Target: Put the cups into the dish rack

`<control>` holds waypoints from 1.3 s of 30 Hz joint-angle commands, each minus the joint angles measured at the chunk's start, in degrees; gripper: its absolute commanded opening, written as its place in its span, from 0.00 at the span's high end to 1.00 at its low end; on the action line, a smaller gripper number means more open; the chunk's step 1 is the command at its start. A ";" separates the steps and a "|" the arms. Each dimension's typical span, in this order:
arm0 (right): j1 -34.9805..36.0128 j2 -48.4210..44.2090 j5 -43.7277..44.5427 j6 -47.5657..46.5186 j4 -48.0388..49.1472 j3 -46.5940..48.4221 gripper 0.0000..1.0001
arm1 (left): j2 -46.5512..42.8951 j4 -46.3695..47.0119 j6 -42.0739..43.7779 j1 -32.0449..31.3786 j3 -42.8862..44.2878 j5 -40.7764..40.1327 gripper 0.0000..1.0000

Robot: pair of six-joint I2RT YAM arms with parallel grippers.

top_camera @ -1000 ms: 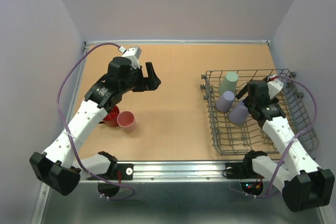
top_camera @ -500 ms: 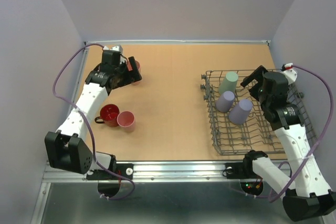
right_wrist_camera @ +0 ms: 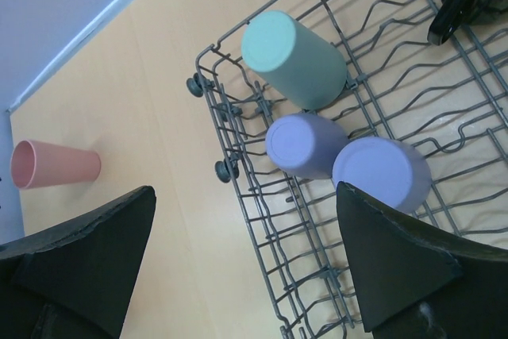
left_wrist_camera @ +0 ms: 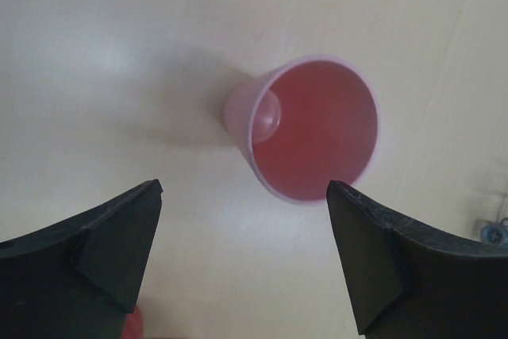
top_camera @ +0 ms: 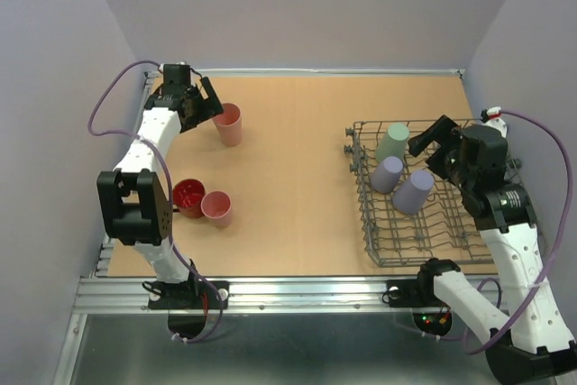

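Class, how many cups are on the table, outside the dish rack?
3. One pink cup sits at the far left. A red mug and a second pink cup sit side by side, nearer on the left. The arms may hide others.

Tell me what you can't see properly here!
- Top view: the red mug is partly behind the left arm.
- Top view: the right side of the dish rack lies under the right arm.
- Left wrist: a red bit is cut off by the bottom edge.
- Right wrist: a dark shape is cut off by the top edge.
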 commanded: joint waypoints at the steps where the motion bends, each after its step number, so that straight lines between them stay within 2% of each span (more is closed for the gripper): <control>1: -0.05 1.04 -0.90 -3.01 -1.78 6.40 0.00 | 4.50 1.92 1.87 0.43 5.97 -1.09 0.06; 5: -0.05 2.09 -0.54 -3.98 -2.40 7.89 0.00 | 8.02 2.71 1.08 0.43 7.47 0.31 0.15; 7: -0.14 2.36 -0.28 -4.15 -2.40 8.16 0.00 | 9.42 3.32 0.81 0.35 7.91 1.10 0.27; 8: -0.14 2.36 -0.11 -4.16 -2.40 8.16 0.00 | 9.86 3.33 0.98 0.43 8.17 1.46 0.55; 9: -0.05 2.27 -0.02 -4.16 -2.40 8.16 0.00 | 10.56 3.15 0.99 0.43 8.61 1.29 0.65; 10: -0.14 2.27 0.16 -4.07 -2.40 8.07 0.00 | 10.83 3.07 0.99 0.43 8.87 1.28 0.72; 11: -0.14 2.18 0.60 -4.07 -2.40 8.07 0.00 | 11.01 2.98 0.99 0.43 9.05 1.37 0.84; 14: -0.14 2.36 0.77 -3.98 -2.31 8.07 0.00 | 11.27 2.63 1.25 0.43 9.66 2.25 1.00; 19: -0.05 1.83 2.97 -2.93 -1.87 10.44 0.00 | 8.30 3.23 1.95 0.43 10.72 5.58 1.00; 21: -0.14 2.01 1.93 -2.66 -0.38 12.55 0.00 | 5.93 5.77 1.60 0.43 10.64 11.28 1.00; 23: -0.14 2.62 -1.40 -2.66 2.69 13.78 0.00 | 4.60 7.80 0.03 0.43 10.02 18.46 1.00; 26: -0.05 6.12 -10.19 1.62 5.77 15.89 0.00 | 2.23 10.97 -4.45 0.00 8.79 24.64 1.00; 28: -0.14 6.49 -11.87 5.76 6.73 15.20 0.00 | 1.17 12.55 -6.65 -0.53 8.18 25.97 1.00; 31: -0.05 6.75 -20.48 10.16 12.79 12.74 0.00 | -0.85 13.26 -8.85 -2.20 7.38 27.47 1.00; 33: -0.05 7.37 -24.25 11.66 12.81 12.73 0.00 | -1.21 13.26 -9.91 -3.86 7.38 27.74 1.00; 39: -0.05 6.23 -29.10 13.59 13.07 12.03 0.00 | -3.75 17.20 -15.08 -10.71 5.89 31.25 1.00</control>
